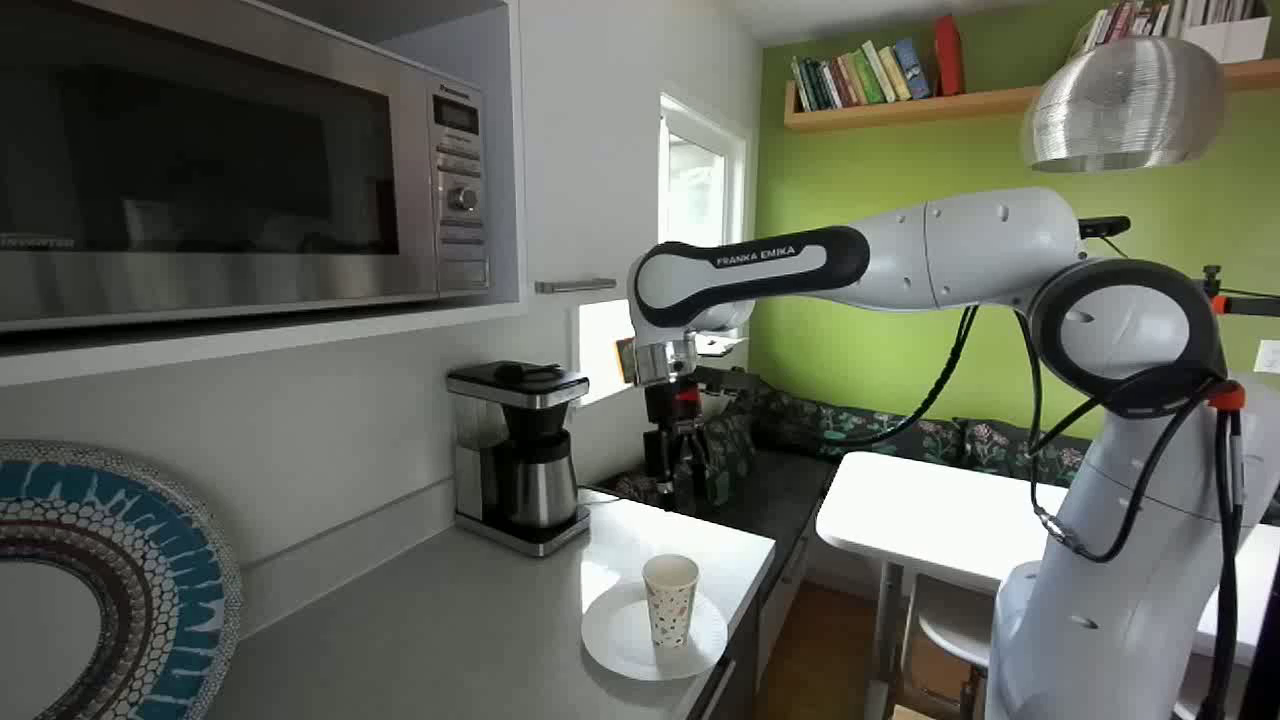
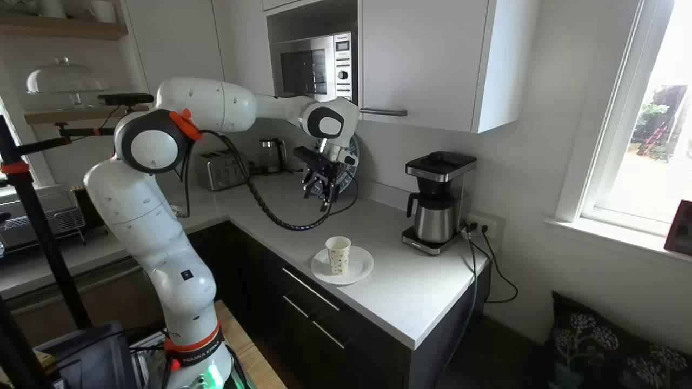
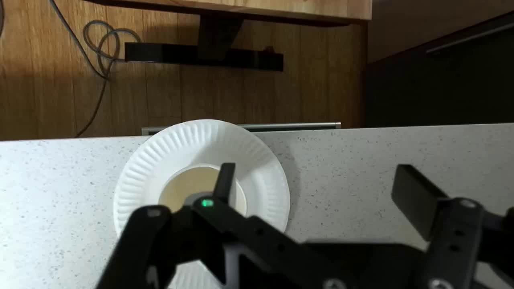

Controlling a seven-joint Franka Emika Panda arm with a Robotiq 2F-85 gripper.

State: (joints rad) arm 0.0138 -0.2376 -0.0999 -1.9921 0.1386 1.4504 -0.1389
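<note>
Cup (image 1: 670, 605) and plate (image 1: 612, 640) are partly blocked by the gripper (image 3: 319, 188) in the wrist view: one finger crosses the cup's mouth, and the gripper's body covers much of the plate's lower rim. In an exterior view the fingers are hard to make out, dark against a dark cushion (image 1: 730, 450) beyond the plate. Microwave (image 1: 215, 180) and platter (image 1: 190, 570), both toward the picture's left from the plate there, are cut off by the frame; so is the bottom of the arm (image 1: 970, 255).

Arm: elbow up, forearm roughly level, out over the counter (image 1: 400, 620). Wrist bent, gripper pointing down, higher than the plate and cup. Jaws spread wide, nothing between them; fingertips are apart from the cup in both exterior views.

Cup: upright on the plate, near its middle. Inside looks tan; can't tell liquid from bare bottom. Plate lies flat on the counter, rim reaching slightly past the counter's edge in the wrist view. Carafe (image 2: 434, 222) sits in the coffee maker (image 2: 440, 167), wall side of the plate; steel body, contents hidden.
</note>
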